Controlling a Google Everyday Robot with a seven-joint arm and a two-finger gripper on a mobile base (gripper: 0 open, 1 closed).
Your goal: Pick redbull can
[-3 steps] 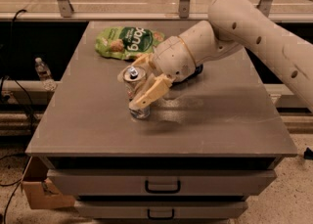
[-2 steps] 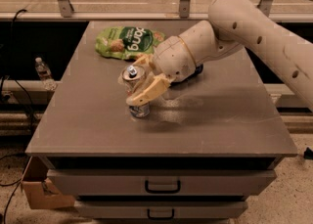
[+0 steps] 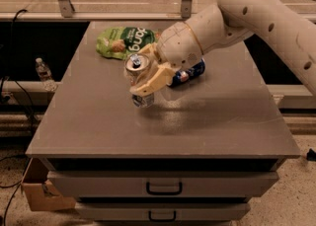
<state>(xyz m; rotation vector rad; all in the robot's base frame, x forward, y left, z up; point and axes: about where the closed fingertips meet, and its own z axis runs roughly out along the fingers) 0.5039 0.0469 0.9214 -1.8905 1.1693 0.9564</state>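
Observation:
The redbull can (image 3: 137, 67) is a slim silver can with a shiny pull-tab top. It is tilted and sits between the cream fingers (image 3: 150, 84) of my gripper (image 3: 142, 79), near the middle left of the grey table (image 3: 98, 126). Its lower end (image 3: 142, 101) shows below the fingers, just above the table top. My gripper is shut on the can. The white arm reaches in from the upper right.
A dark-blue soda can (image 3: 190, 72) lies on its side behind the gripper, partly hidden by the wrist. A green snack bag (image 3: 126, 41) lies at the table's back left. A small water bottle (image 3: 43, 71) stands off the table at left. Drawers front the table.
The gripper with the can has shifted slightly and the can now sits a little higher and more tilted; the arm has risen.

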